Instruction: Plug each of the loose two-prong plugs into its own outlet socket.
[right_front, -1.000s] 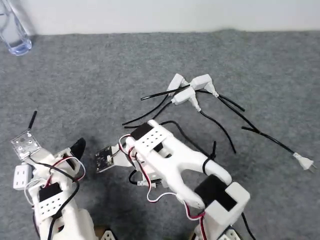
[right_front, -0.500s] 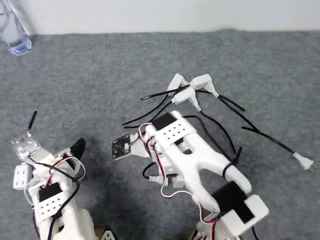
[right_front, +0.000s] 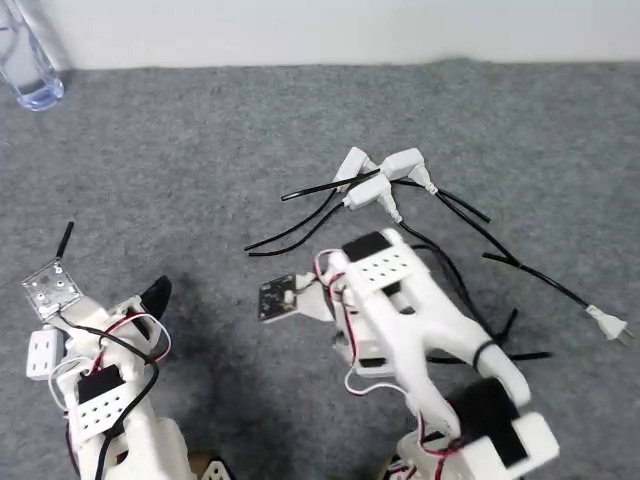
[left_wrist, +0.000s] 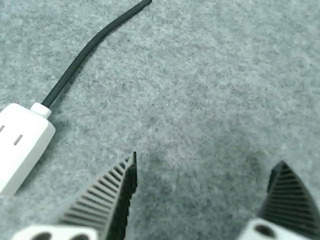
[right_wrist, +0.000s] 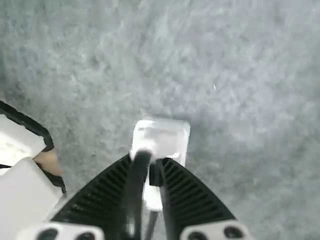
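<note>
My right gripper (right_wrist: 150, 160) is shut on a white plug (right_wrist: 161, 136), and the plug's black cord runs back between the fingers. From above, the right arm (right_front: 400, 290) hangs over mid-table with a black cord (right_front: 520, 354) trailing beside it. Beyond it lies a cluster of white sockets and plugs (right_front: 375, 180) with black cords. One loose plug (right_front: 608, 322) rests at the far right. My left gripper (left_wrist: 205, 167) is open just above the carpet, with a white outlet socket (left_wrist: 20, 145) and its black cord (left_wrist: 85, 55) beside one finger. That socket (right_front: 40, 355) sits by the left arm (right_front: 100, 390).
Grey carpet (right_front: 180, 160) covers the table. A clear glass (right_front: 30, 65) stands at the far left corner, near the white wall. Black cords (right_front: 300, 225) sprawl from the socket cluster towards the middle and the right side.
The right arm has swung to the right across the table, carrying the plug, and its trailing cord now shows on its right. The left arm has kept still.
</note>
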